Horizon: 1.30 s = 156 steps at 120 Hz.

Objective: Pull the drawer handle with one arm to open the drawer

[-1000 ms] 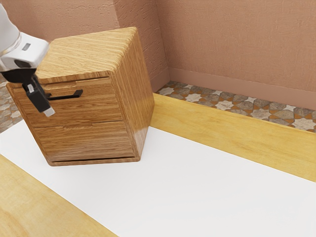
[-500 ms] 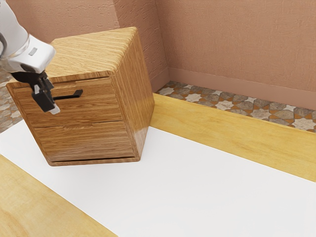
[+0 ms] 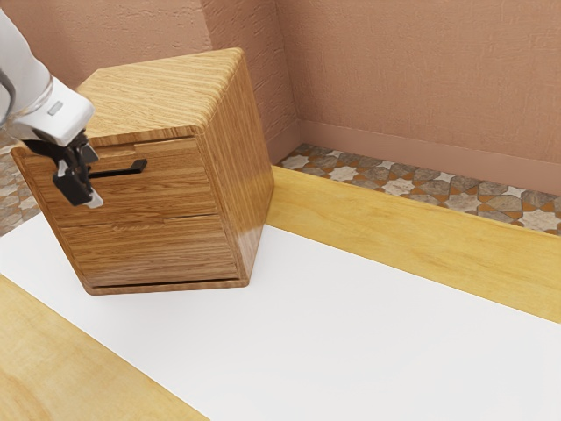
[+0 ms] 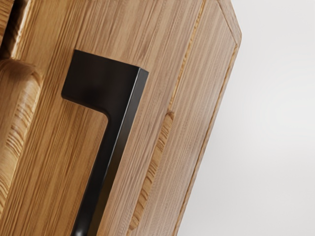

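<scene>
Drawer looks shut, so the pull remains undone; claw sits at the handle, grip impossible to tell.

Room's pretty plain: walls in a rough pinkish-brown plaster that meet in a corner behind the worktop, with a smooth skirting strip in the same colour along the bottom. The floor is patterned tile, pale stars on grey and rust. The worktop's light wood with clear grain, and a flat white sheet runs across its middle, leaving bare wood along the far edge and the near corner. Light's soft and even.
</scene>
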Each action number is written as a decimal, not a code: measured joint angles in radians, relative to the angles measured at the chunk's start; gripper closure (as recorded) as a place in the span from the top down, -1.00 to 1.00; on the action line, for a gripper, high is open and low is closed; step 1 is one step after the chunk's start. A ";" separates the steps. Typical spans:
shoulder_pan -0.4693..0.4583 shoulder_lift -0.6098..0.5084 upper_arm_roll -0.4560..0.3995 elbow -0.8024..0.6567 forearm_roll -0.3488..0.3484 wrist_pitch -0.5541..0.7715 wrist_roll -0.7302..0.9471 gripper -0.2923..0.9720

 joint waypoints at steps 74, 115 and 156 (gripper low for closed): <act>-0.029 -0.105 -0.033 -0.162 -0.015 0.084 0.096 0.46; 0.007 -0.253 -0.100 -0.278 -0.038 0.049 0.110 0.23; 0.011 -0.441 -0.178 -0.339 -0.042 -0.041 0.113 0.31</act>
